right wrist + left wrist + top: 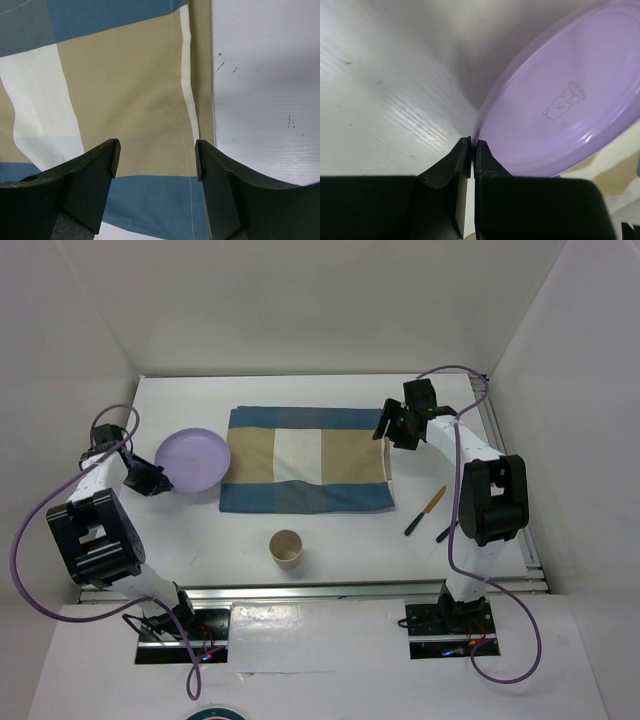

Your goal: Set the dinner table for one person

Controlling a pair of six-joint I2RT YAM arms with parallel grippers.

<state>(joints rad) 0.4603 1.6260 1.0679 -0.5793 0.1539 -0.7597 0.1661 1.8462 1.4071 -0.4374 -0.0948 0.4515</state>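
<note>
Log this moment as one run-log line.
left gripper shut on purple plate rim | right gripper open over striped mat right edge | cup, utensils on table, off mat

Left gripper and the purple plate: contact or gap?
Touching. The left wrist view shows the left gripper with its jaws closed on the rim of the purple plate, with no gap visible.

At the left of the top view we see the plate [192, 460]: smooth lilac plastic with a soft gloss. The mat [305, 472] in the middle is woven cloth, matt, with a stitched hem. The dinner table [200, 540] is white and smooth, with small dark marks. The rail [330, 592] at the lower edge looks like bare metal. The cup [286, 547] seems to be matt paper. The right gripper [157, 150] is matt black plastic.
</note>
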